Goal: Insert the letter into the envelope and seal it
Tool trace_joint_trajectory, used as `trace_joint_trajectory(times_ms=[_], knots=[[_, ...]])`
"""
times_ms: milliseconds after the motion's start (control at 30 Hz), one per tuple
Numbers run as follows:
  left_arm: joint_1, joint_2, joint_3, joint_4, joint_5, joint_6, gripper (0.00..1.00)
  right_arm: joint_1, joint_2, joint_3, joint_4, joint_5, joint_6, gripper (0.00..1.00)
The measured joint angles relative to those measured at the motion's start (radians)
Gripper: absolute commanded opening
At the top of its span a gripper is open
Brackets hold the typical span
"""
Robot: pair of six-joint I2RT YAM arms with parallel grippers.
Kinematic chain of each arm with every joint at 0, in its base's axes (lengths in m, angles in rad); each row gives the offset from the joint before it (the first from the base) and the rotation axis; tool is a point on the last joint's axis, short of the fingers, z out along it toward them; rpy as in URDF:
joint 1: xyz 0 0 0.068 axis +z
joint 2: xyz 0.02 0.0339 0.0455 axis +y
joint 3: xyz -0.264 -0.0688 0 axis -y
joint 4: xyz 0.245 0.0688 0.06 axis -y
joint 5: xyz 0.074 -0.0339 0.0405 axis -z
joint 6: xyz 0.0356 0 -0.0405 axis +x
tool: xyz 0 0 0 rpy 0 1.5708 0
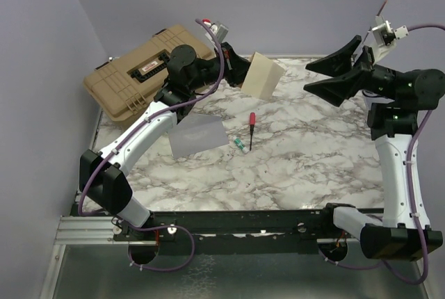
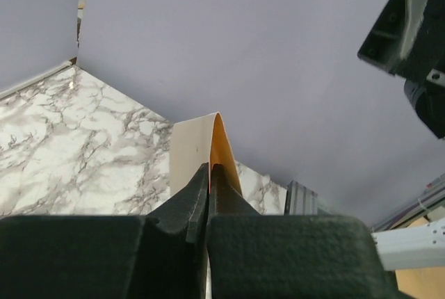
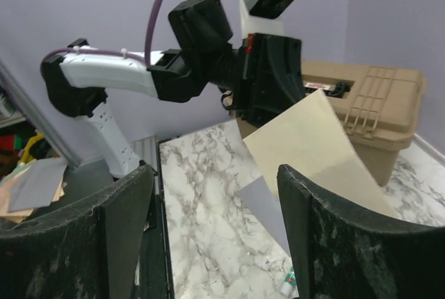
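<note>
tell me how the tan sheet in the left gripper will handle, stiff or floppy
Probably fairly stiff for paper: pinched only at one edge by the left gripper, the tan sheet stands out in two panels, bent along a crease. Yet bendable: it curls slightly near the grip. Likely light, so it may flutter when moved.

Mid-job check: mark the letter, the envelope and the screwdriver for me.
letter (image 1: 262, 76), top view, middle of the tan sheet
envelope (image 1: 198, 135), top view, centre of the grey rectangle
screwdriver (image 1: 252, 119), top view, red handle

A tan case (image 1: 142, 69) sits back-left on the marble table (image 1: 299, 167) — a red-handled screwdriver (image 1: 251, 131) mid-table.
</note>
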Motion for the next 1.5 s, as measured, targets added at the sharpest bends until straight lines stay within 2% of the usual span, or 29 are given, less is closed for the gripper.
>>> trace_joint_trajectory(times_ms=[133,367,533,733,833,933,1033,1167,1200,1233,1300,1367,1433,1500], knots=[[0.000,-0.002,-0.006,-0.013,0.060,0.059,0.00,0.000,0.010,0.064,-0.206,0.067,-0.142,0.78],[0.000,-0.021,-0.009,-0.018,0.240,0.082,0.00,0.044,0.071,0.072,-0.409,0.078,-0.345,0.85],[0.000,-0.032,-0.009,-0.018,0.349,0.073,0.00,0.166,0.172,0.165,-0.759,0.078,-0.631,0.83],[0.000,-0.032,-0.006,-0.018,0.457,0.052,0.00,0.214,0.230,0.214,-1.006,0.039,-0.855,0.68],[0.005,-0.032,-0.003,-0.018,0.467,0.048,0.00,0.223,0.232,0.215,-1.085,0.008,-0.924,0.63],[0.010,-0.032,-0.003,-0.018,0.467,0.048,0.00,0.235,0.232,0.214,-1.129,-0.013,-0.966,0.52],[0.011,-0.032,0.001,-0.018,0.467,0.047,0.00,0.247,0.232,0.211,-1.151,-0.027,-0.990,0.36],[0.016,-0.032,0.012,-0.018,0.466,0.044,0.00,0.259,0.232,0.210,-1.168,-0.036,-1.009,0.01],[0.017,-0.032,0.015,-0.018,0.465,0.042,0.00,0.260,0.232,0.210,-1.172,-0.037,-1.011,0.00],[0.017,-0.032,0.018,-0.018,0.464,0.041,0.07,0.262,0.232,0.209,-1.174,-0.036,-1.013,0.00],[0.020,-0.032,0.023,-0.018,0.457,0.042,0.28,0.264,0.231,0.209,-1.173,-0.034,-1.005,0.00],[0.026,-0.032,0.023,-0.021,0.439,0.053,0.58,0.264,0.228,0.204,-1.162,-0.028,-0.993,0.00],[0.037,-0.040,0.022,-0.051,0.405,0.084,0.72,0.264,0.216,0.190,-1.136,-0.012,-0.970,0.00],[0.050,-0.059,0.014,-0.115,0.340,0.138,0.80,0.264,0.197,0.167,-1.105,0.021,-0.932,0.00]])
